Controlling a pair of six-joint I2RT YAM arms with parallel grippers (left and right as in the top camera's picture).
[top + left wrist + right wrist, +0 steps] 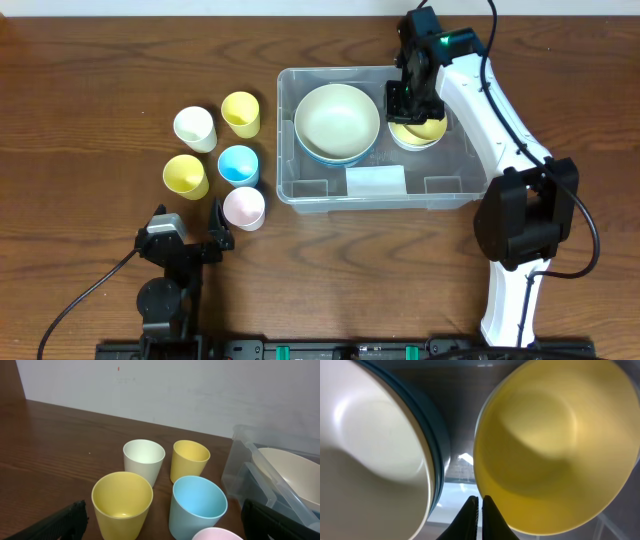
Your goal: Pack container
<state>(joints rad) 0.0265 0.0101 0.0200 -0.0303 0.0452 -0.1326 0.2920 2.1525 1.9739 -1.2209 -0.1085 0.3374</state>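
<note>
Sitting on the brown surface [100, 60], the container [300, 192] looks light, hard and slippery; I think its top rim is the best place to grab. The right pincer [480, 501] is clenched shut by the yellow bowl [550, 440] inside it. The left pincer [188, 228] is wide open, empty.

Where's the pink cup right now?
In the overhead view, the small pink plastic cup stands just left of the large clear plastic bin, beside the light blue cup.
</note>
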